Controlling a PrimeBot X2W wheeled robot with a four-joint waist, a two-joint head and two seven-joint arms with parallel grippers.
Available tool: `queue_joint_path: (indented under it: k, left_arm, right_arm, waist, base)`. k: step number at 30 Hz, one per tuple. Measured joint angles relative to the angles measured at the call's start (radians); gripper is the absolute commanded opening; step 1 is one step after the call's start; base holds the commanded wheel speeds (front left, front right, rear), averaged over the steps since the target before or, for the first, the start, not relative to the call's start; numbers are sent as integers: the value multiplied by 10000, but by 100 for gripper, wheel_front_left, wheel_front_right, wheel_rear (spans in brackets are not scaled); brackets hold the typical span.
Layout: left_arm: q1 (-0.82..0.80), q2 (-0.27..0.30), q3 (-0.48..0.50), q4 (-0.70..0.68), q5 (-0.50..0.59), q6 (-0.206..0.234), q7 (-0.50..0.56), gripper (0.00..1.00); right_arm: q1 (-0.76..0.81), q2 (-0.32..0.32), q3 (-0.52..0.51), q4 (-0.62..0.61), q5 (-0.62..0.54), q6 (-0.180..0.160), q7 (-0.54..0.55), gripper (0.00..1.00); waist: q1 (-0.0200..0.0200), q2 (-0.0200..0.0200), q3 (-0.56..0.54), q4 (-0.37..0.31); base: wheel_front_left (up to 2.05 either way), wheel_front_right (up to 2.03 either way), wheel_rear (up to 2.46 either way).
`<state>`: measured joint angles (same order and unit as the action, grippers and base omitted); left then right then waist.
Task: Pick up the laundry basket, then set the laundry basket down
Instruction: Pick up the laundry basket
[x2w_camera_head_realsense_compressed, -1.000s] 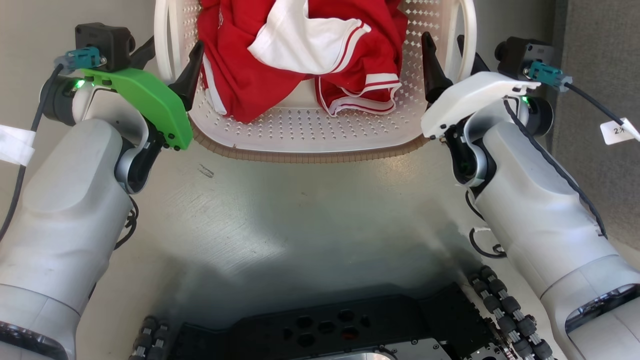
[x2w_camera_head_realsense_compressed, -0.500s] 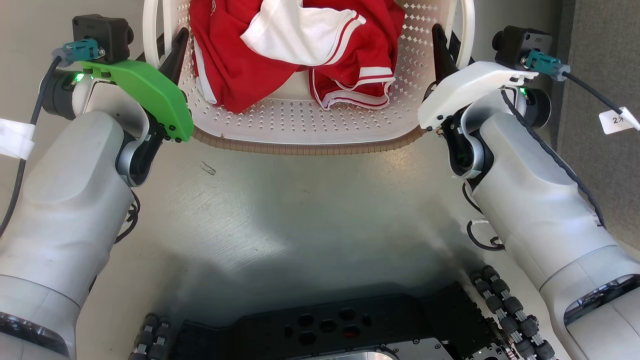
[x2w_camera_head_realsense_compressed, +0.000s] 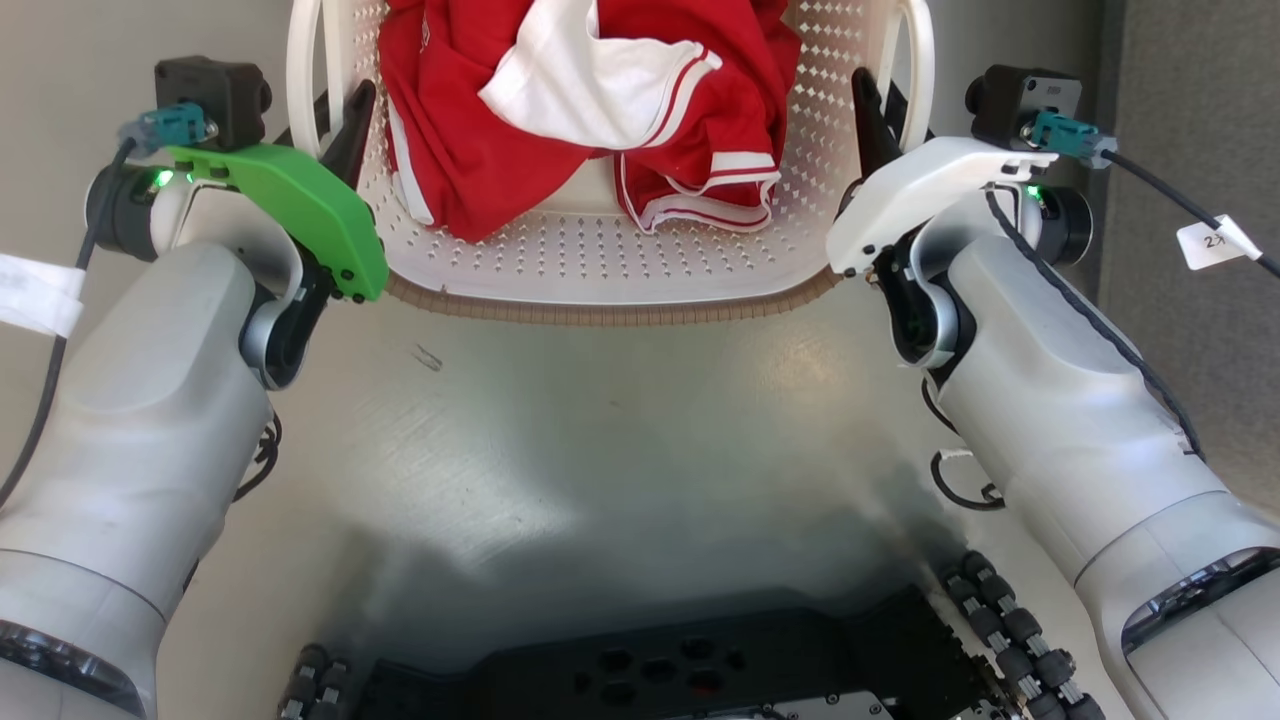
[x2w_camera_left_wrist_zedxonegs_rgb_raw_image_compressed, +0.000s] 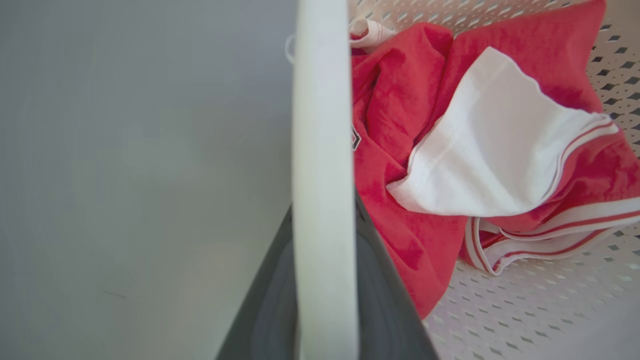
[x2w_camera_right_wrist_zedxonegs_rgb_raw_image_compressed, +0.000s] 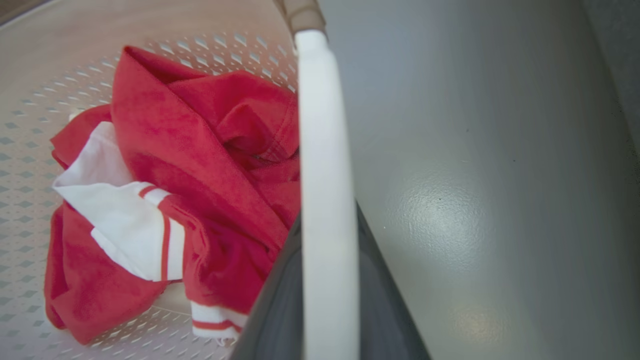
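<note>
The laundry basket (x2w_camera_head_realsense_compressed: 600, 312), cream and perforated with a brown rim, lies at the top middle of the head view with a red and white garment (x2w_camera_head_realsense_compressed: 590, 100) inside. My left gripper (x2w_camera_head_realsense_compressed: 335, 105), under its green cover, is shut on the basket's left white handle (x2w_camera_head_realsense_compressed: 305, 90). My right gripper (x2w_camera_head_realsense_compressed: 878, 95) is shut on the right white handle (x2w_camera_head_realsense_compressed: 918, 80). In the left wrist view the left gripper (x2w_camera_left_wrist_zedxonegs_rgb_raw_image_compressed: 324, 205) has its dark fingers pressed on both sides of the handle (x2w_camera_left_wrist_zedxonegs_rgb_raw_image_compressed: 322, 125). The right wrist view shows the right gripper (x2w_camera_right_wrist_zedxonegs_rgb_raw_image_compressed: 326, 212) clamping the handle (x2w_camera_right_wrist_zedxonegs_rgb_raw_image_compressed: 322, 125) likewise.
Grey floor (x2w_camera_head_realsense_compressed: 620, 450) spreads between my arms and the basket. A darker grey mat (x2w_camera_head_realsense_compressed: 1200, 300) runs along the right side. My black wheeled base (x2w_camera_head_realsense_compressed: 650, 670) sits at the bottom. A tagged cable (x2w_camera_head_realsense_compressed: 1210, 240) hangs off the right wrist.
Both grippers' inner fingers have closed outward against the handles. The basket's rim has shifted a little away from the floor mark. The head view has slid slightly.
</note>
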<state>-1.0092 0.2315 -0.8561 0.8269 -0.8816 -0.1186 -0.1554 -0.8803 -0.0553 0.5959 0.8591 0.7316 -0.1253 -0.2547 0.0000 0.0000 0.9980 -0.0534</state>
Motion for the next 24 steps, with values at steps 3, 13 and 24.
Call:
queue_joint_path:
  k: [3,13,24]
  left_arm:
    - [34,-6,-198,81,-56,0,-100,0]
    - [728,-284,-477,619,-652,-2,-127,0]
    - [1431,-510,-512,1087,-1421,-2,73,0]
  right_arm:
    - [8,-6,171,153,0,0,0,0]
    - [505,10,924,825,581,123,2,0]
    - [738,58,1638,1319,1151,456,594,0]
  waist:
    - [0,0,-245,-3]
    - [0,0,-1332,-44]
    - [0,0,-2823,-114]
  base:
    - [0,0,0]
    - [0,0,0]
    - [0,0,0]
